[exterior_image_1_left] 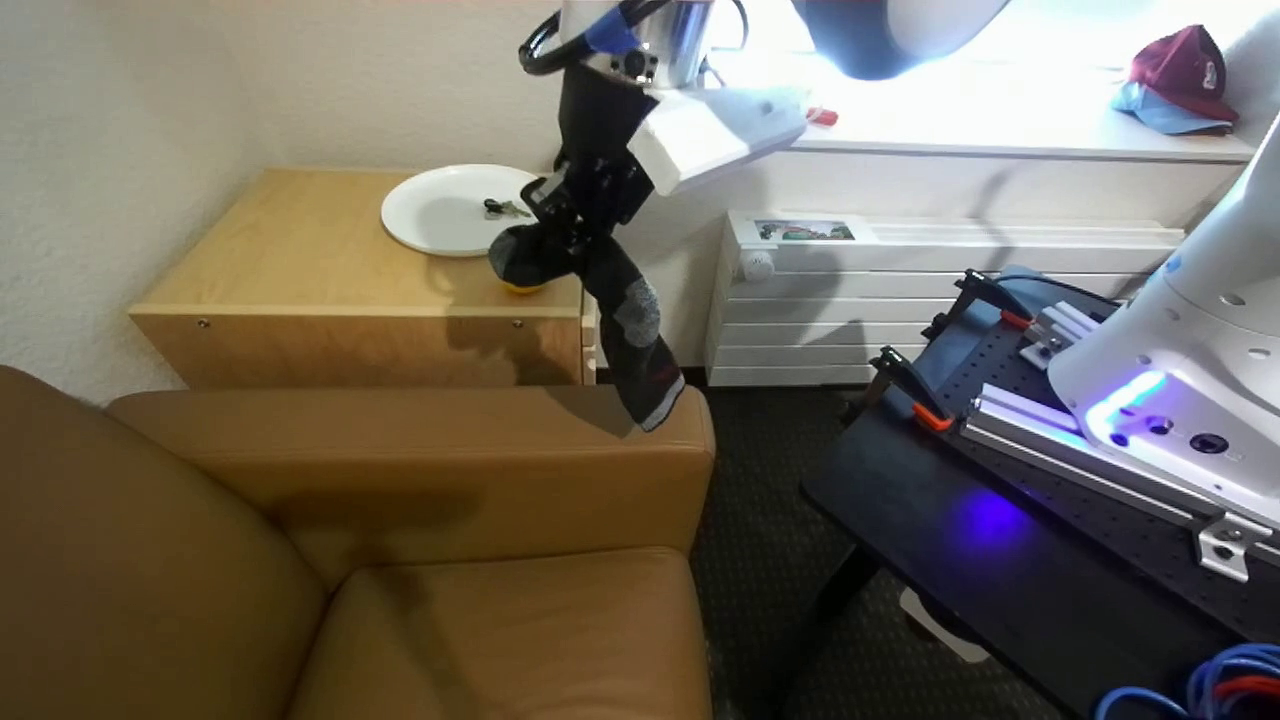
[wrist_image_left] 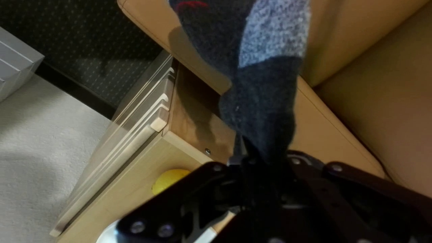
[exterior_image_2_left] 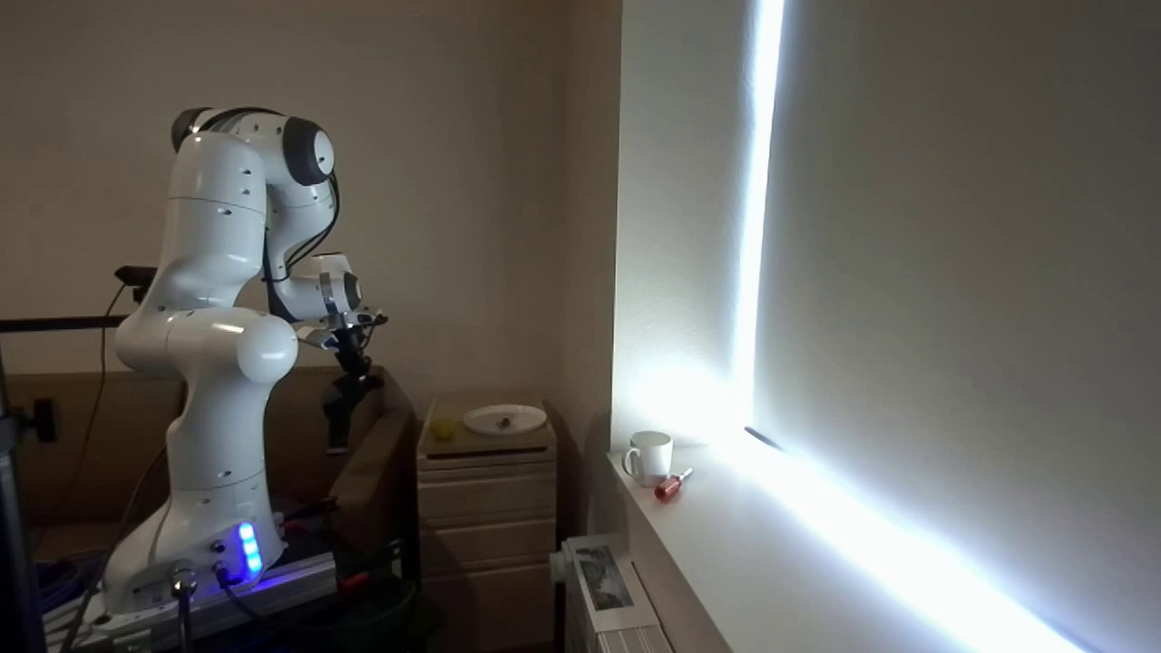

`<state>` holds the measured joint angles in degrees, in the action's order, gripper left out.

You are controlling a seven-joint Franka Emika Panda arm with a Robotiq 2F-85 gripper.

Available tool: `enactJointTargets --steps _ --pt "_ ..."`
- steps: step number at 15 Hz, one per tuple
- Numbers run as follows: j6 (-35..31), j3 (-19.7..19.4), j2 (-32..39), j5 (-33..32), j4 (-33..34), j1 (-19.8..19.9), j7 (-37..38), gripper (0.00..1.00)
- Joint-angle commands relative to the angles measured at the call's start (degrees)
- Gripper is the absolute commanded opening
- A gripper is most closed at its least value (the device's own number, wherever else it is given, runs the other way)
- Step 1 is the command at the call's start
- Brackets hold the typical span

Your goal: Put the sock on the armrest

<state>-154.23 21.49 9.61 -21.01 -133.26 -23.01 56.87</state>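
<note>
No legible text, labels or numbers in any view. Pale emblem [exterior_image_1_left: 1210, 77] on dark red cap [exterior_image_1_left: 1178, 72]: too small to read. Red mark [wrist_image_left: 192, 4] on sock [wrist_image_left: 265, 81]: can't tell if lettering.

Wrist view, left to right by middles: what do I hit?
Radiator → white plate, only its edge in frame → yellow lemon → sock. Left out: armrest and wooden cabinet, since each stretches across too much of the picture to slot in.

I read the sock [wrist_image_left: 260, 77] as fuzzy, matt knit cloth, the armrest [exterior_image_1_left: 420, 425] as smooth, leather-like upholstery, the surface [exterior_image_1_left: 310, 250] as smooth wood, the rail [exterior_image_1_left: 1030, 438] as bare metal.
</note>
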Motion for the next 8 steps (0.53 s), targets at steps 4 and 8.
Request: enactJointTargets --steps 4,8 --pt "-1.3 -2.5 5.7 -3.0 2.1 -1.2 6.0 0.03" --pt "-2.5 -5.2 11.6 -5.5 5.1 -2.9 14.2 0.03"
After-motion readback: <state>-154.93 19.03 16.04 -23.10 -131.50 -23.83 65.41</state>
